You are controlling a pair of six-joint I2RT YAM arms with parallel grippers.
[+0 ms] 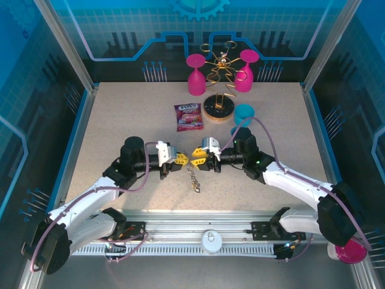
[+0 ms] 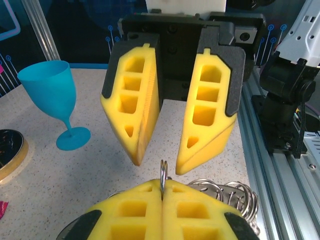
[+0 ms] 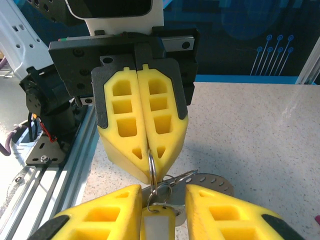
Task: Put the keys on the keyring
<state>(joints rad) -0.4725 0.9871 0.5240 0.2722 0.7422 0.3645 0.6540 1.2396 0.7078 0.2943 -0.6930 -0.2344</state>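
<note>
Mid-table, my two grippers meet tip to tip. My left gripper [image 2: 162, 187] is shut on a small wire loop [image 2: 163, 171] that stands upright between its yellow pads. That loop links to the keyring [image 3: 220, 182], a flat grey metal ring with holes that hangs low behind it, with more wire loops [image 2: 235, 192] bunched at its rim. My right gripper [image 3: 162, 192] stands open above a key with a yellow tag [image 3: 160, 227], which hangs from the loop without being clamped. In the top view a chain of rings and keys [image 1: 194, 177] dangles below both grippers [image 1: 178, 158] [image 1: 198, 153].
A wire rack on a round wooden base [image 1: 218, 109] stands at the back with two pink goblets [image 1: 195, 75] [image 1: 245, 71]. A blue goblet [image 1: 243, 113] and a candy packet [image 1: 188, 116] lie close by. The aluminium rail [image 1: 210, 226] runs along the near edge.
</note>
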